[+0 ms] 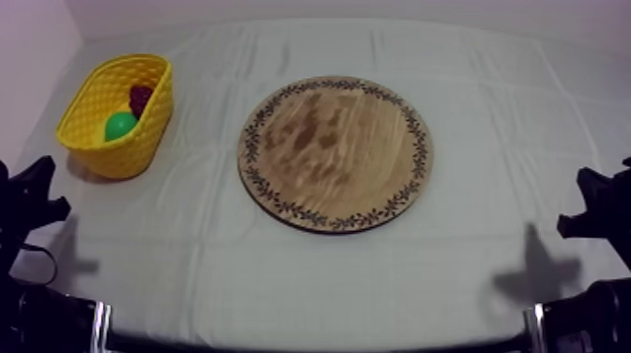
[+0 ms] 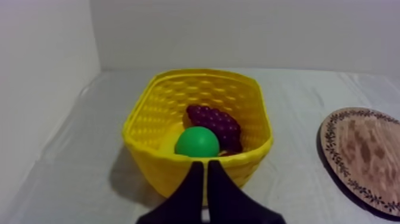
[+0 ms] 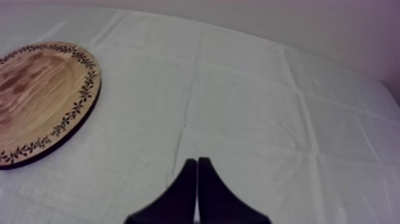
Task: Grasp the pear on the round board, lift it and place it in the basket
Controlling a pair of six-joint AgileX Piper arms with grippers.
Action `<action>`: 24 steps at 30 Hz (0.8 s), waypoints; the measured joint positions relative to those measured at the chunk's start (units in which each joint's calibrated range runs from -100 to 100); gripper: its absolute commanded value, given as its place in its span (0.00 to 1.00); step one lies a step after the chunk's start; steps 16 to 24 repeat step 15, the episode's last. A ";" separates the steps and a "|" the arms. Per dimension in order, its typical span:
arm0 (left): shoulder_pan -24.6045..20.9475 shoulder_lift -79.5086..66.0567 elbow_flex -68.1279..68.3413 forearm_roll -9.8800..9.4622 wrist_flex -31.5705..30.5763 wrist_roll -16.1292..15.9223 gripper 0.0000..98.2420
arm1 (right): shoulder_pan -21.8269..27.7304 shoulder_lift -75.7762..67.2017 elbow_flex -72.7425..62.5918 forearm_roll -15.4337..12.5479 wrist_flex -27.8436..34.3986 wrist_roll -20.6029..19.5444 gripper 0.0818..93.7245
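Evidently the task looks complete: the pear (image 2: 197, 142) lies inside the basket (image 2: 156, 170), right beside the grapes (image 2: 215, 124), and the board (image 1: 335, 153) is bare. The basket stands at the left side of the desk (image 1: 376, 282), well apart from the board. The left end effector (image 2: 205, 165) hangs just before the basket's near wall, its fingers closed together on nothing; the right end effector (image 3: 197, 162) is likewise closed and empty, low over the desk beside the board. Judging by this, no pick or placement is left; at most the arms need only rest at their sides.
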 measured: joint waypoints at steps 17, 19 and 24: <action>-1.91 0.06 0.08 0.60 1.05 -0.37 0.00 | 0.00 0.00 0.00 0.00 0.00 0.00 0.00; -1.91 0.06 0.08 0.60 1.05 -0.37 0.00 | 0.00 0.00 0.00 0.00 0.00 0.00 0.00; -1.91 0.06 0.08 0.60 1.05 -0.37 0.00 | 0.00 0.00 0.00 0.00 0.00 0.00 0.00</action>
